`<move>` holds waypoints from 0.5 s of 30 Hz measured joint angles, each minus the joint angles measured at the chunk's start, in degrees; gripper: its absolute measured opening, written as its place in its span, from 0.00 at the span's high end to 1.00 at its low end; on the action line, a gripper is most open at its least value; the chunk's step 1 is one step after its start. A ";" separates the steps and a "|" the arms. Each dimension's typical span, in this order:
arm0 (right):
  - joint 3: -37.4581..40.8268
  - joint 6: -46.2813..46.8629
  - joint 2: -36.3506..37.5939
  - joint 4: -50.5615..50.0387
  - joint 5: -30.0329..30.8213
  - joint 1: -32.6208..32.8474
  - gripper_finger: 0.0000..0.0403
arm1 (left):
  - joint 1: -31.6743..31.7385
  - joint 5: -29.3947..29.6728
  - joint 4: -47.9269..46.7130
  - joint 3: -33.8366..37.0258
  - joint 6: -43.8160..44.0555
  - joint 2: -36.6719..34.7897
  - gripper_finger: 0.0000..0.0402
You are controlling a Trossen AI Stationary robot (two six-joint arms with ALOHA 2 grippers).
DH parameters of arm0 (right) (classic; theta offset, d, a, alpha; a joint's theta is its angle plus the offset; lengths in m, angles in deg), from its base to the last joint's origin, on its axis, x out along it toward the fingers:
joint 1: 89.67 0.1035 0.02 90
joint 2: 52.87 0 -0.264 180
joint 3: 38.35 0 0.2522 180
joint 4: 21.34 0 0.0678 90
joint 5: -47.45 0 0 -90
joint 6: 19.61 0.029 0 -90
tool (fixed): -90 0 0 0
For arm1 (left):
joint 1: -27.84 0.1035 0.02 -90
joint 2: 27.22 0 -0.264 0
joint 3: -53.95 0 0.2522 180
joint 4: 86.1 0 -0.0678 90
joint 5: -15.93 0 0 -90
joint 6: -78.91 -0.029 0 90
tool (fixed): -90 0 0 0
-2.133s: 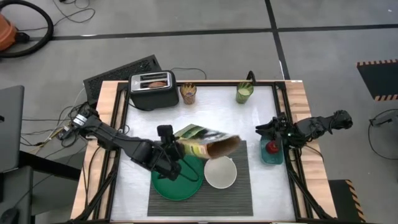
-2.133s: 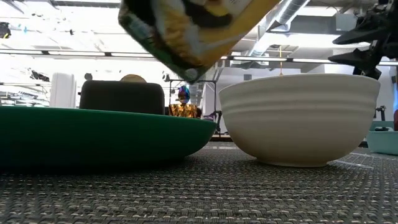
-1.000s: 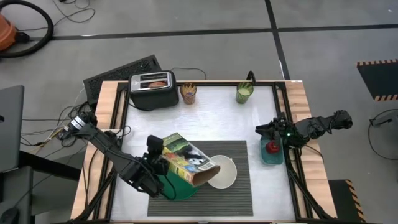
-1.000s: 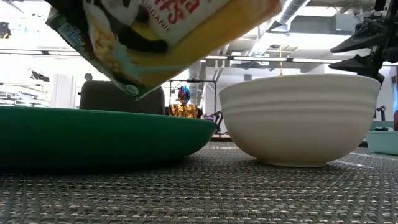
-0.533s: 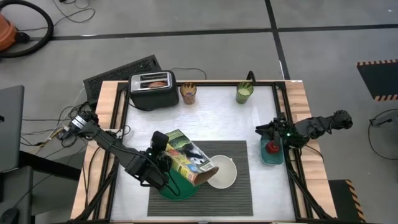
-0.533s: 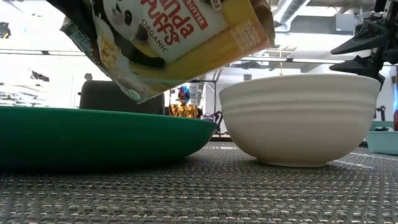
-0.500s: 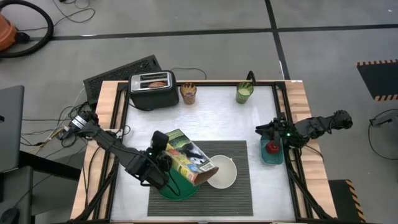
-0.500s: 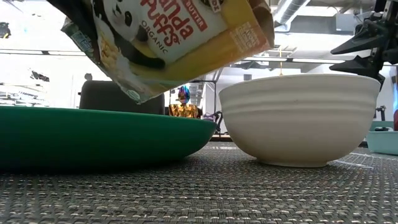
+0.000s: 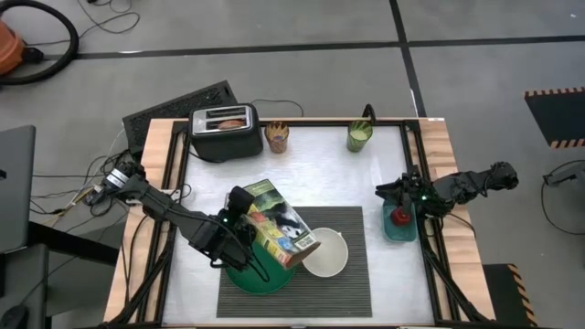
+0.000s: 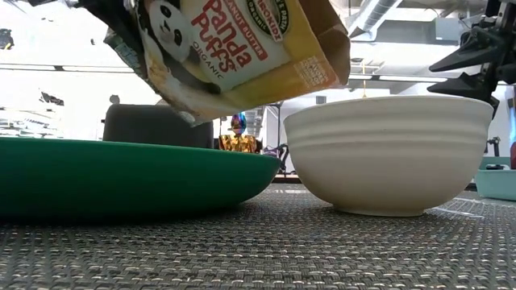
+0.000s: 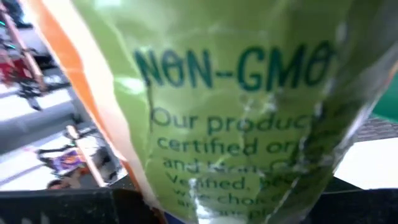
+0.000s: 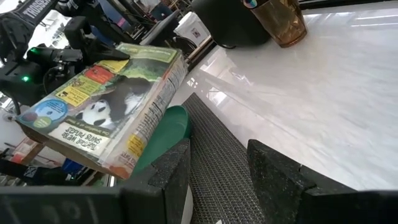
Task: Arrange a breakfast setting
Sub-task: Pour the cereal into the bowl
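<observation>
My left gripper (image 9: 239, 222) is shut on a yellow-and-green cereal box (image 9: 279, 230), held tilted above the green plate (image 9: 245, 277). The box's open end (image 9: 309, 247) hangs over the left rim of the white bowl (image 9: 329, 256). Plate and bowl stand on the dark ribbed placemat (image 9: 352, 279). No loose cereal shows. The purple-and-blue spoon (image 10: 237, 122) stands in an amber cup (image 9: 276, 137) at the far side. The bagel is in the black toaster. My right gripper (image 9: 386, 192) is open and empty, above the teal dish with the apple (image 9: 399, 222). My left gripper holds the cereal box near its closed end (image 11: 205, 186), coming from the table's left. The box fills the wrist view and hides the fingers' places of contact. The box is lifted clear of plate and bowl, tilted with its open end (image 10: 334, 48) lowest toward the bowl.
A black toaster (image 9: 225, 131) stands at the far left corner, the amber cup beside it, and a green cup (image 9: 358, 137) at the far right. Bare white tabletop (image 9: 320, 178) lies between these and the placemat.
My left gripper has gone a little toward the table's left, turning the cereal box. The box's closed end has swung toward the far side and risen; its open end has stayed over the bowl's left rim. The box tilts more steeply now.
</observation>
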 joint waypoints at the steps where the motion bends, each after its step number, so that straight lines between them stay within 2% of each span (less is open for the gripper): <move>1: 0.00 0.02 0.00 -0.21 0.00 0.00 0.53 | 0.22 0.37 0.01 0.00 -0.86 0.00 0.60; 15: 0.00 0.04 0.00 -1.52 0.00 0.00 0.53 | 2.22 4.41 1.37 0.00 -7.62 0.00 0.60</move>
